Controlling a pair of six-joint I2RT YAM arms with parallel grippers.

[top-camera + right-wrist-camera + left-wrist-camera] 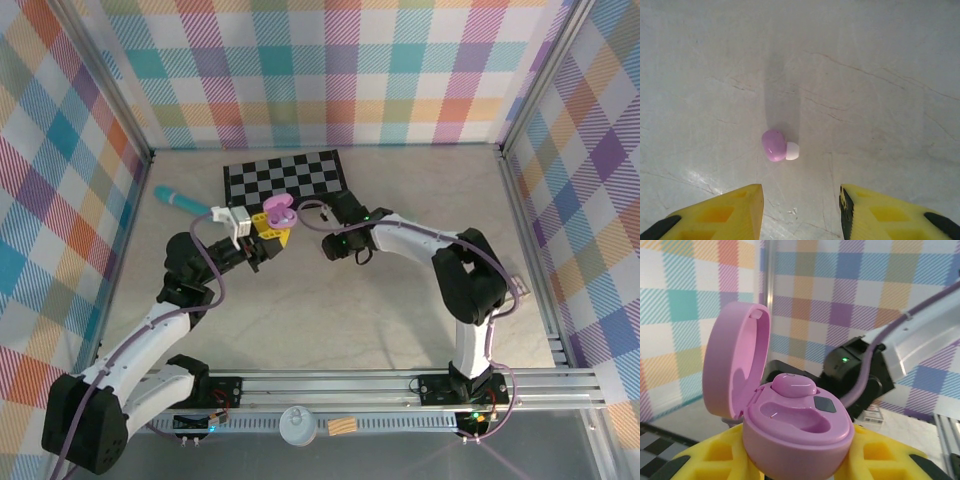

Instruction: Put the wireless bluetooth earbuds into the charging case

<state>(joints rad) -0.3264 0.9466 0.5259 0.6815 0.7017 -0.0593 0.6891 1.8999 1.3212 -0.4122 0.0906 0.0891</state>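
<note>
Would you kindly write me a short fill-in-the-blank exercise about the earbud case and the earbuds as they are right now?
1. The left fingers hold a charging case whose colour is ____.
2. Its lid stands ____.
3. Only ____ of its two slots holds a seated earbud.
4. The loose earbud on the table, ahead of the right fingers, has a tip coloured ____.
Missing words: pink; open; one; white.

The bottom edge crops the pink case [795,432] and yellow fingers [882,455].
</note>
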